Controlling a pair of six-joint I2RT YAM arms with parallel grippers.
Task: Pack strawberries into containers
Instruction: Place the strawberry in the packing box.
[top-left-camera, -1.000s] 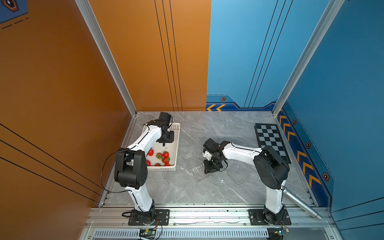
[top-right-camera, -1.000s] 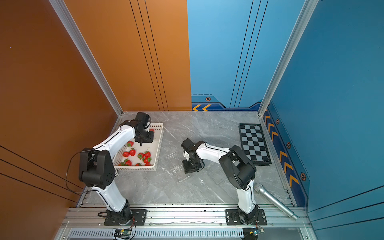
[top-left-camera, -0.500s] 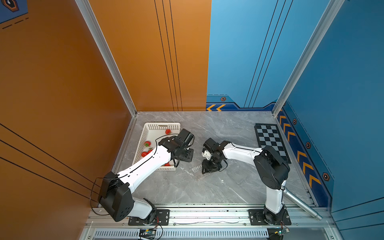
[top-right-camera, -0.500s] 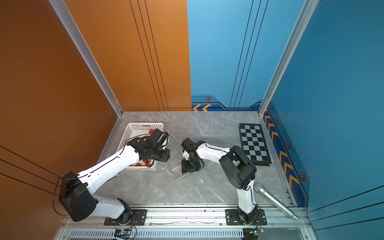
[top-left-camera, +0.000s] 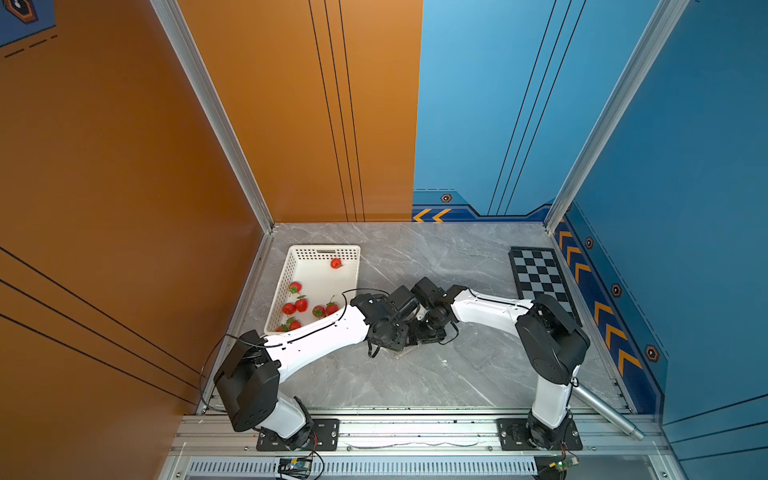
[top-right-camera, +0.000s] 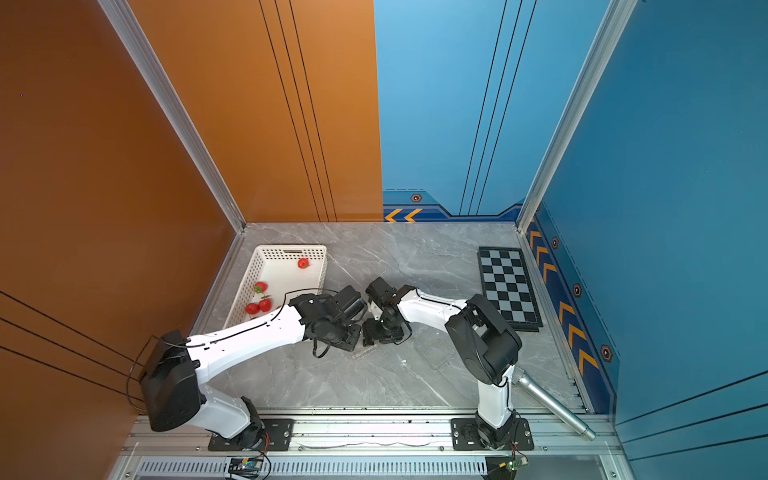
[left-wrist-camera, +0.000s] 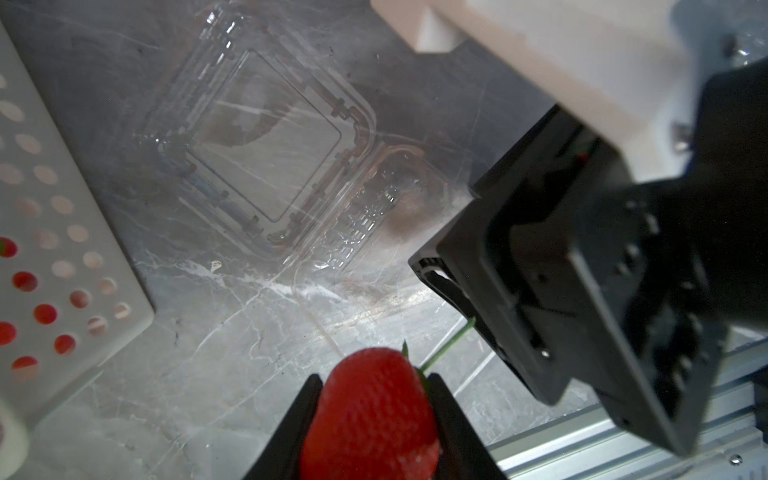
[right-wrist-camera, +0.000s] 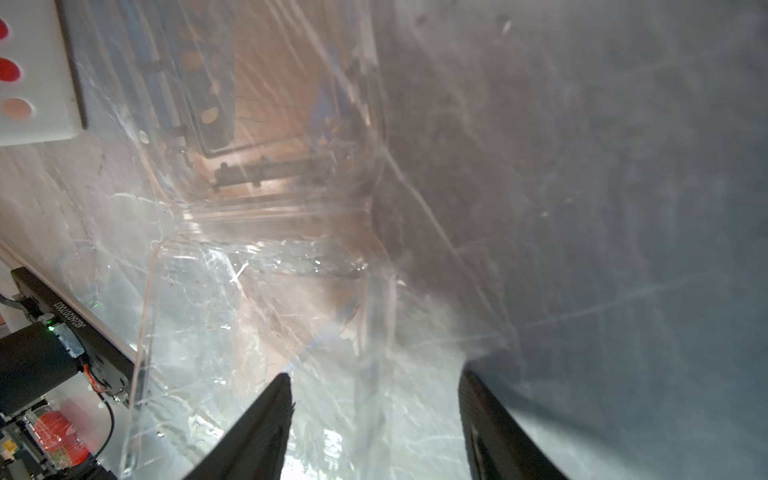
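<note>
Left claw (left-wrist-camera: 374, 379), clenched on a strawberry (left-wrist-camera: 370, 419), should lower gently into the open container (left-wrist-camera: 266, 139) once the released right claw (right-wrist-camera: 376, 376) clears

The strawberries (top-left-camera: 301, 304) are red, the perforated basket (top-left-camera: 324, 252) white, the board (top-left-camera: 540, 278) chequered black-and-grey.

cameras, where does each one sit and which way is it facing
Top views: high over the front rail, looking down on the table; left arm and right arm from above.
Left wrist: on the left arm, looking past jaws shut on a strawberry at the open container; right arm's end shows.
Right wrist: on the right arm, looking between its open jaws into the container.
Shared: both wrist views catch the container and the basket wall.
</note>
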